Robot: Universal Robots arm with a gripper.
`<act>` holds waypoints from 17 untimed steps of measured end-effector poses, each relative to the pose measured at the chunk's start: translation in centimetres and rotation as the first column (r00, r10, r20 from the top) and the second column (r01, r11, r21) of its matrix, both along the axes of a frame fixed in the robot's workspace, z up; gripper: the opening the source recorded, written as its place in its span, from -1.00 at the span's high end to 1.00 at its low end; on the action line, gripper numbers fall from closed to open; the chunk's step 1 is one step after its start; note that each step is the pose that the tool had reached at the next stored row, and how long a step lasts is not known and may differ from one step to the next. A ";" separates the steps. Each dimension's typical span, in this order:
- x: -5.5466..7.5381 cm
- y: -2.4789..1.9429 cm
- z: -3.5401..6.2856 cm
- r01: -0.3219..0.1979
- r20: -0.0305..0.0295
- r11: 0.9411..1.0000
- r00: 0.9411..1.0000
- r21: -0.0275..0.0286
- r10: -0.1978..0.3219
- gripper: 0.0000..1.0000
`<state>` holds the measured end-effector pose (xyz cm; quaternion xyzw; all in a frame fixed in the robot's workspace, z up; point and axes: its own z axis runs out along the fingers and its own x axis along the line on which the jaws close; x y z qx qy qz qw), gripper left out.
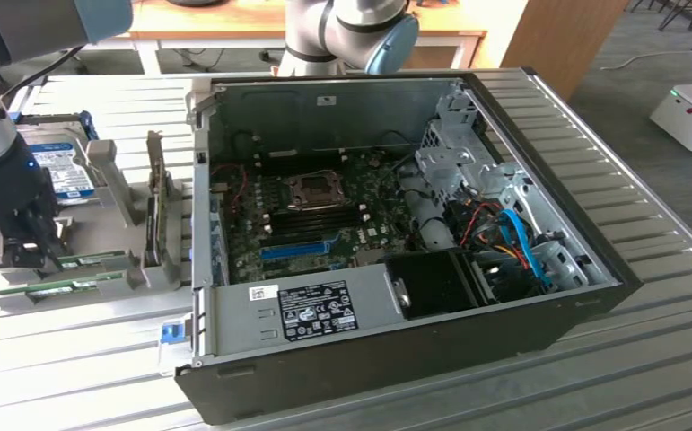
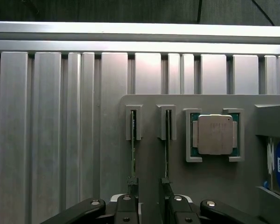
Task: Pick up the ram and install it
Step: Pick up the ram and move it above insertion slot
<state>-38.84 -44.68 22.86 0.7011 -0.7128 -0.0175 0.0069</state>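
Seen in the exterior view, the arm's gripper (image 1: 20, 256) hung low over a grey plastic holder (image 1: 130, 280) on the ribbed aluminium counter (image 1: 633, 377), toward the exterior view's left of the open black computer case (image 1: 321, 368); the ram (image 1: 88, 261) stood on edge in its slot there, not yet lifted. In the wrist view, the jaws stood apart, clamping nothing, their black tips close by the ends of that thin green board and a second stick (image 2: 133, 149) beside it, with a square metal-capped processor (image 2: 215, 134) nearby. Light, stiff and likely brittle, the board looked best pinched across its flat faces
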 end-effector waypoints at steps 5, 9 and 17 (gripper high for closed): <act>0.0 -0.01 -0.22 0.000 0.000 1.000 1.000 0.000 0.000 0.38; 0.0 -0.02 -0.37 0.000 0.000 1.000 1.000 0.000 0.000 0.38; 0.0 -0.03 -0.59 0.000 0.000 1.000 1.000 0.000 0.000 0.38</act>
